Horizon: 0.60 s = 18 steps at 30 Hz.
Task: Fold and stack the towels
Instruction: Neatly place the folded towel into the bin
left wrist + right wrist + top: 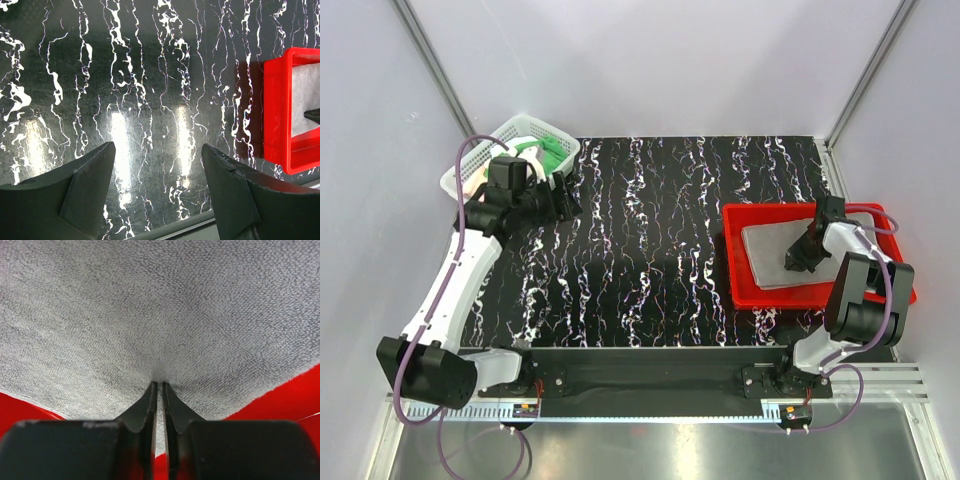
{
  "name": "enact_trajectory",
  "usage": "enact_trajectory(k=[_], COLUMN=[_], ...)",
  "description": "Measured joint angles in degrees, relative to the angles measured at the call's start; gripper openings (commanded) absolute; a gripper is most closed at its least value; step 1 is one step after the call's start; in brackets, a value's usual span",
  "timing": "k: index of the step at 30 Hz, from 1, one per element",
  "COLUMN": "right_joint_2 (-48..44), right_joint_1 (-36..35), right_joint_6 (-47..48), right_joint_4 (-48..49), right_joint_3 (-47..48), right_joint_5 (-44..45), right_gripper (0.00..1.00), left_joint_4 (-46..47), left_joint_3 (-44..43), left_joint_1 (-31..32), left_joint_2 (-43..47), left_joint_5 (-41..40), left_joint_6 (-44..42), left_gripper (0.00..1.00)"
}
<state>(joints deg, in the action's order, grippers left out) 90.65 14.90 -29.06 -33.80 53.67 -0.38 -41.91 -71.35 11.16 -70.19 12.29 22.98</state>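
Note:
A folded grey towel (768, 256) lies flat in the red tray (752, 213) at the right of the table. My right gripper (798, 262) is down on its near half. In the right wrist view the grey towel (160, 305) fills the picture, and the right gripper (160, 384) is shut with its tips against it, with the fabric smooth at the tips. More towels sit in the white mesh basket (468, 172) at the far left, a green one (553, 151) showing on top. My left gripper (565, 196) hovers beside the basket, open and empty (157, 150).
The black marbled table (650, 240) lies between the basket and the tray. In the left wrist view the red tray (277, 110) and the grey towel (306, 100) show at the right edge. White walls close in the back and sides.

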Motion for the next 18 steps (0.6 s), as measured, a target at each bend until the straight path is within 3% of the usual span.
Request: enact_trajectory(k=[9,11,18], right_joint_2=[-2.82,-3.63,-5.35], right_joint_1=[-1.95,-2.75,-3.28], right_joint_6=[-7.43,-9.03,-7.13], right_joint_4=[6.95,7.91,3.8], right_joint_3=[-5.05,-5.35,0.5], right_joint_5=[-2.78,-3.91,-0.87], right_gripper=[0.13,0.18,0.49], left_joint_4=[-0.44,-0.42,-0.63], left_joint_3=[0.74,0.76,0.94], left_joint_1=[0.0,0.0,0.0], left_joint_2=[2.86,3.34,3.39], left_joint_5=[0.0,0.0,-0.87], left_joint_6=[0.39,0.55,0.81], left_gripper=[0.76,0.77,0.76])
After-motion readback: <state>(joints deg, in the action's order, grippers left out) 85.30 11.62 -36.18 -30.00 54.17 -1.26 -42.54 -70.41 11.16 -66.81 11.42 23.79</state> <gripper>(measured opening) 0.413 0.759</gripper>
